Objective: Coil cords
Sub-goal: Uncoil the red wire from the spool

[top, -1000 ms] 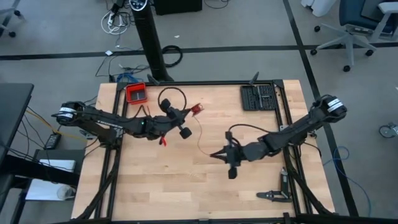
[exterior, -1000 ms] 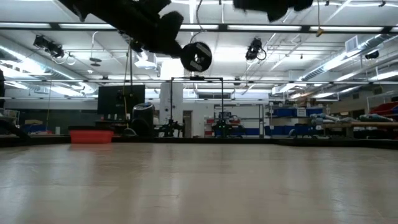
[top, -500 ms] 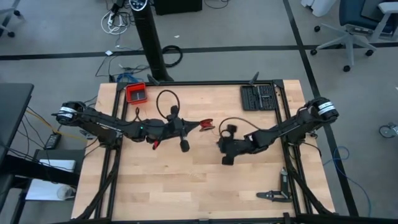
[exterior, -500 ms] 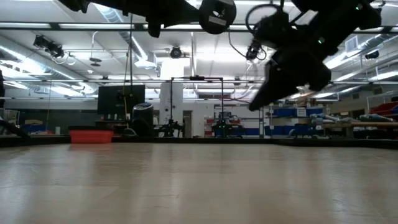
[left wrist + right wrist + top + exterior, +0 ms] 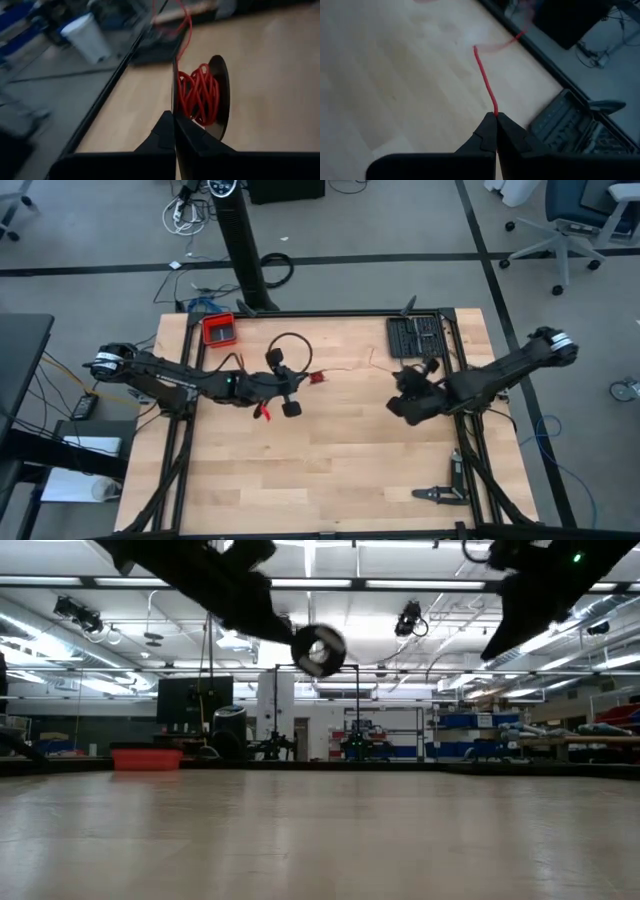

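- left gripper (image 5: 175,131) is clamped on the spool (image 5: 218,95), moving and turning it
- right gripper (image 5: 496,125), off to the spool's right, pinches the cord (image 5: 485,82), which hangs slack

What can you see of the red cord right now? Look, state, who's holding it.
The red cord is very thin and wire-like. Most of it is wound in a messy bundle against a dark round disc, held by the shut left gripper near the table's middle. One strand runs off to the shut right gripper, which pinches it. In the high view the span between looks raised off the wooden table.
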